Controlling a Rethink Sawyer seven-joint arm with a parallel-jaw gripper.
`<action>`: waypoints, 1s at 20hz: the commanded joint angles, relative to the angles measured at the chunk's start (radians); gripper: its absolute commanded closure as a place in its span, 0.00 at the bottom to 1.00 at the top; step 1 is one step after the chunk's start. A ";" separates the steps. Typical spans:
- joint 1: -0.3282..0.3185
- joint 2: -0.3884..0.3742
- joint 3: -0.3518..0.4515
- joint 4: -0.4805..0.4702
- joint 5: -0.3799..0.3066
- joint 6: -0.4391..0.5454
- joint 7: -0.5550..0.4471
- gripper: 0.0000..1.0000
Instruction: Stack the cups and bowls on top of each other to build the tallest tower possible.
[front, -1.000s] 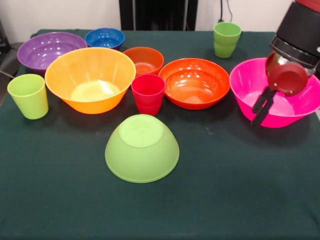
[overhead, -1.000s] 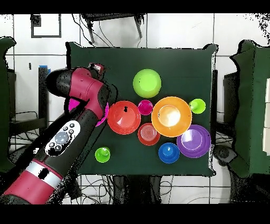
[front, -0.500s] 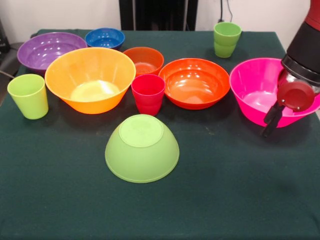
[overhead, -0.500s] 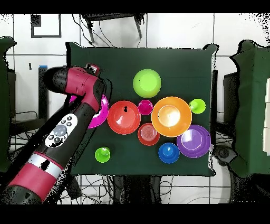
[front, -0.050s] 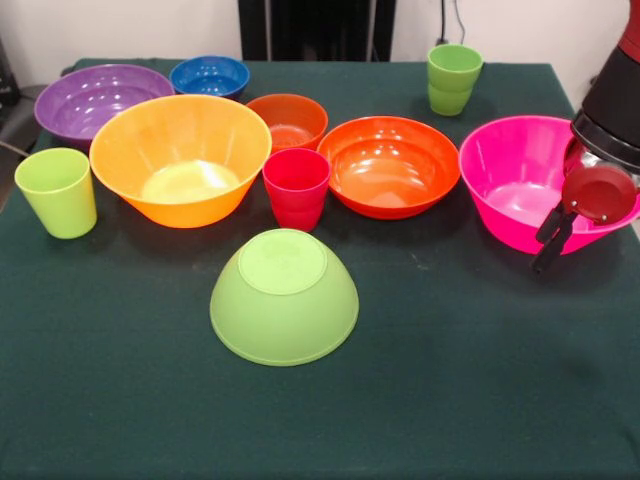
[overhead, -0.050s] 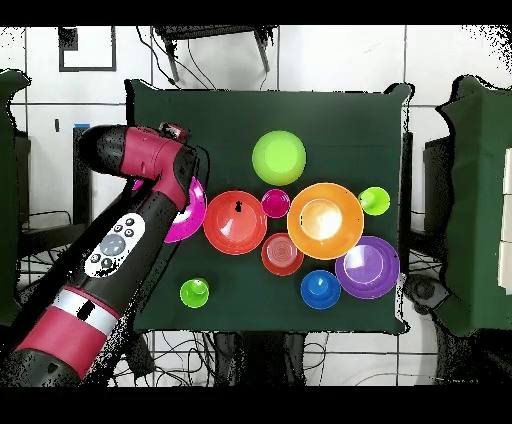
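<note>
Sitting nearest the camera, the lime green bowl (front, -0.050s: 284, 296) rests rim-down on the bench (front, -0.050s: 450, 400), base up, its axis vertical; nothing is on it, so it looks like a tower base only. Behind it stand the red-pink cup (front, -0.050s: 296, 187), upright and mouth up, just beside the large yellow-orange bowl (front, -0.050s: 180, 158), with one light green cup (front, -0.050s: 57, 191) at the left edge. At the right, the large pink bowl (front, -0.050s: 535, 185) sits rim-up, and the gripper (front, -0.050s: 552, 240) hangs at its near rim; I cannot tell whether it grips the rim or is slack. The medium orange bowl (front, -0.050s: 389, 165) lies between pink and red-pink. Farther back come the small dark orange bowl (front, -0.050s: 287, 119), the purple bowl (front, -0.050s: 98, 99), the small blue bowl (front, -0.050s: 209, 75) and the second light green cup (front, -0.050s: 454, 79). By my reading no piece is stacked yet: all stacking remains.
</note>
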 joint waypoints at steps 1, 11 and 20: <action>-0.018 -0.017 0.100 0.000 -0.057 0.073 0.112 0.00; -0.021 -0.024 0.109 0.002 -0.079 0.062 0.067 0.00; -0.011 -0.045 0.127 0.032 -0.078 0.059 0.056 0.00</action>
